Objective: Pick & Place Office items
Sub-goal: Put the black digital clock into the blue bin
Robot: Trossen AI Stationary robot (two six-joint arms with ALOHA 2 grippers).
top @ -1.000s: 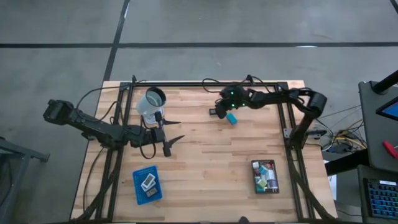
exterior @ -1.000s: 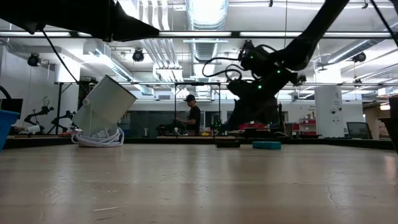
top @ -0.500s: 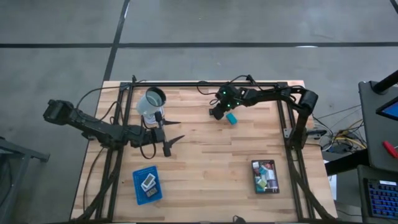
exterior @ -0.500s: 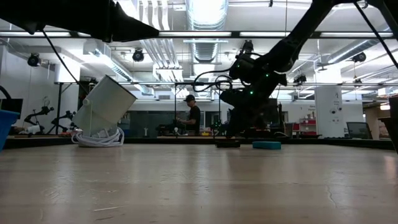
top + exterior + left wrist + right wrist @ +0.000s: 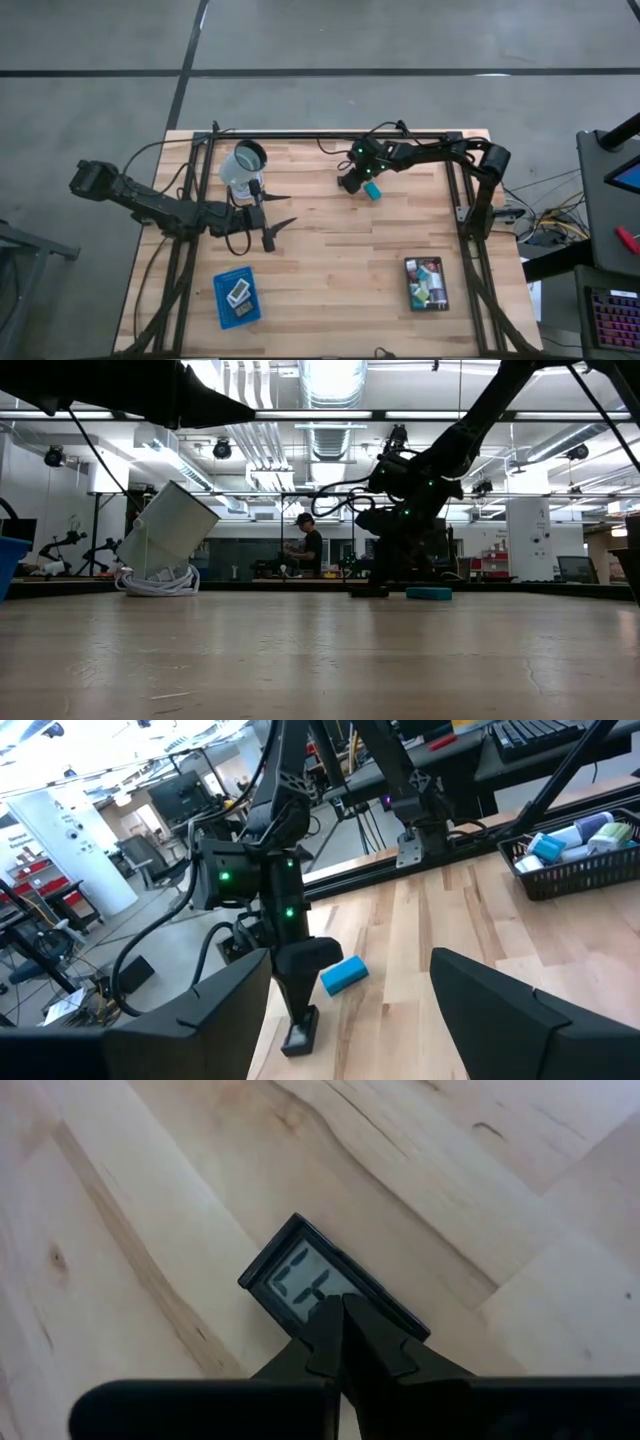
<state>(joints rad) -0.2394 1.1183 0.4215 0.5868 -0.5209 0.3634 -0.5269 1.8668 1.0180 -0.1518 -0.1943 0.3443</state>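
Note:
A flat dark rectangle with a grey number display (image 5: 300, 1280) lies face up on the wooden table at the far middle, also in the left wrist view (image 5: 300, 1038). My right gripper (image 5: 343, 1302) (image 5: 346, 184) is shut and slants down onto it. A teal block (image 5: 372, 189) (image 5: 343, 974) lies flat on the table just to its right. More office items fill the black tray (image 5: 409, 283) and the blue tray (image 5: 222, 300). My left gripper (image 5: 290, 208) hangs open over the table's left half, holding nothing. My right gripper sets its shut fingertips (image 5: 297, 1010) on the display face of the dark rectangle (image 5: 322, 1292), near one long edge. The fingers slant steeply down from the table's right. The rectangle lies flat on the table.
A pale round cup (image 5: 243, 165) stands tilted at the far left, beside my left arm. The black tray sits near the front right, the blue tray near the front left. Bare wood lies between them. A person stands in the room far behind the table (image 5: 310, 545).
My right gripper, still shut, has gone down, tipping more steeply, until its tips reach the dark rectangle. The teal block and the rectangle have stayed where they were.

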